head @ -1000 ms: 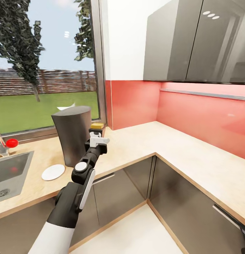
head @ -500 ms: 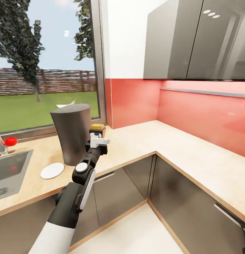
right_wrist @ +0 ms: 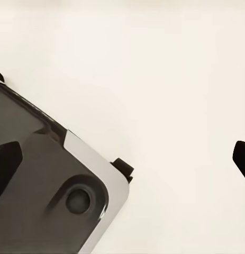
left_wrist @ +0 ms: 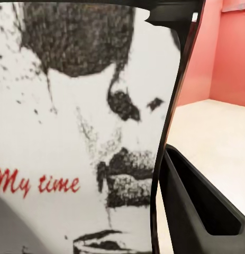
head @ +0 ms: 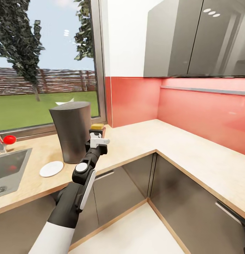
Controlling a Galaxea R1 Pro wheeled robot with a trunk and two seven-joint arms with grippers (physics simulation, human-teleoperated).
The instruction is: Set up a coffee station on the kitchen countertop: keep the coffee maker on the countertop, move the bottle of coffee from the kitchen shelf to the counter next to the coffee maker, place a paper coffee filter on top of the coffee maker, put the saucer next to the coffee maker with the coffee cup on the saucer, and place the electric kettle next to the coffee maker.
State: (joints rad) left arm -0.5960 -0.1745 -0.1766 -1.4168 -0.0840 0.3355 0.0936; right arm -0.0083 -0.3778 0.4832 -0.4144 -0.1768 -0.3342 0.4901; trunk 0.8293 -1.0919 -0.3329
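The coffee maker (head: 70, 132) stands on the kitchen countertop (head: 143, 139) by the window, with the white paper coffee filter (head: 64, 102) showing at its top. The saucer (head: 51, 168) lies bare in front of it. My left gripper (head: 96, 134) is shut on the bottle of coffee (head: 97, 126), held just right of the machine; its white label (left_wrist: 85, 148) reads "My time", with one finger (left_wrist: 199, 206) beside it. I cannot tell whether the bottle touches the worktop. My right gripper (right_wrist: 124, 161) is open, its fingertips wide apart above a pale floor.
A grey inset sink (head: 11, 169) and a red-knobbed tap (head: 8, 139) lie at the left. The counter turns a corner along the red backsplash (head: 193, 109), under grey wall cupboards (head: 196, 38). Part of my base (right_wrist: 48, 201) lies below the right gripper.
The whole head view has shifted slightly, so the coffee maker and saucer sit a little higher and further left in the picture. The left gripper keeps the same hold on the bottle.
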